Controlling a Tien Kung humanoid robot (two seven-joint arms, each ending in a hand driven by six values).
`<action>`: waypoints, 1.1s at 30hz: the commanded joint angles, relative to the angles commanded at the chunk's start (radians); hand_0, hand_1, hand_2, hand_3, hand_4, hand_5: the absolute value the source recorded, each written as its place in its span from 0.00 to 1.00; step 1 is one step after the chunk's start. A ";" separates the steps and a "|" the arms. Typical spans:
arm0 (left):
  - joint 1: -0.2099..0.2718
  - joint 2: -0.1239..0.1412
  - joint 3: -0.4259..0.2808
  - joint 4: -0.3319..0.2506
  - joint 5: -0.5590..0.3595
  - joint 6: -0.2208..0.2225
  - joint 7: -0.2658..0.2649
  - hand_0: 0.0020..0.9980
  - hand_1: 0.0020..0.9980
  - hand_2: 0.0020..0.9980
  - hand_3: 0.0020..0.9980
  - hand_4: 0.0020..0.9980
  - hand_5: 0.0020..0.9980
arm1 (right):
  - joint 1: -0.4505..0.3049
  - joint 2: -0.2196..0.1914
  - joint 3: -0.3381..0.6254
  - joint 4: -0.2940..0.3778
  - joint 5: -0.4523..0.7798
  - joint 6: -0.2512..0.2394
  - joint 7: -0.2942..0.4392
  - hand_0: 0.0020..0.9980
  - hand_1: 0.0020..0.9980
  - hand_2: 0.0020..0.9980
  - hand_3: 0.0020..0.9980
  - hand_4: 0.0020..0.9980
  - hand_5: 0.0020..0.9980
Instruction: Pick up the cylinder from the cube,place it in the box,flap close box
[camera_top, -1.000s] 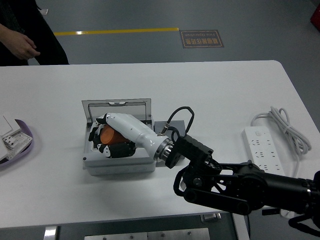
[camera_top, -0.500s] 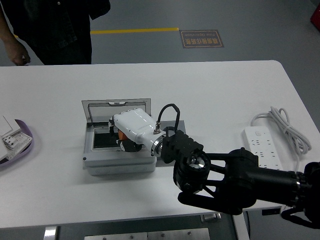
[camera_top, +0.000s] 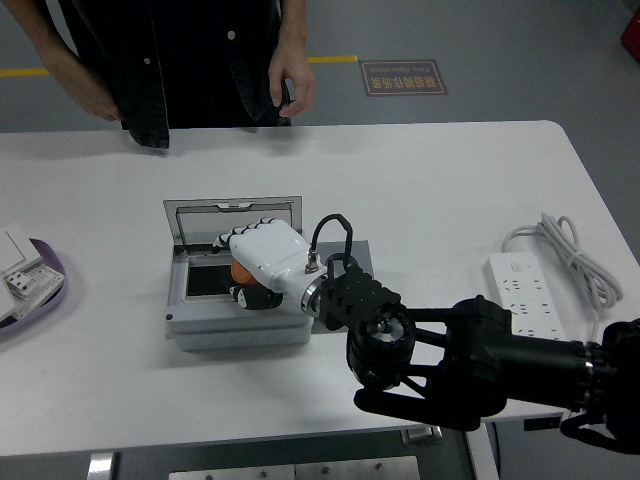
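My right hand (camera_top: 246, 262) is white and reaches from the lower right over the open grey box (camera_top: 200, 325). Its fingers are opening to let go of the orange cylinder (camera_top: 240, 271), of which only a small part shows under the palm, low inside the box's dark interior (camera_top: 205, 282). The box lid (camera_top: 232, 213) stands open at the back. The grey cube (camera_top: 357, 251) lies just right of the box, mostly hidden behind my wrist. My left arm is out of view.
A person in dark clothes stands at the far edge, with both hands (camera_top: 291, 83) hanging above the table. A white power strip (camera_top: 520, 296) with its coiled cable (camera_top: 562, 246) lies at the right. A purple tray (camera_top: 45, 290) holding white parts sits at the left edge.
My right hand has turned over, back upward, and drawn slightly right in the box, with the cylinder now mostly covered. The person has stepped from the far left to stand behind the box.
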 joint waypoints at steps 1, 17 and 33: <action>0.000 0.000 0.001 0.000 -0.001 0.000 0.000 0.51 0.56 0.56 0.61 0.72 0.17 | 0.000 0.000 -0.001 0.000 0.000 0.001 0.000 0.82 0.79 0.78 0.80 0.71 0.32; -0.002 -0.004 0.011 -0.003 -0.013 0.001 -0.003 0.51 0.56 0.56 0.61 0.72 0.17 | -0.061 -0.080 0.096 0.137 0.237 -0.133 0.139 0.82 0.79 0.79 0.83 0.85 0.20; -0.006 0.006 0.005 -0.002 -0.003 0.000 0.000 0.51 0.56 0.56 0.61 0.72 0.17 | 0.061 -0.124 0.081 -0.013 0.463 -0.268 0.264 0.73 0.69 0.69 0.72 0.80 0.26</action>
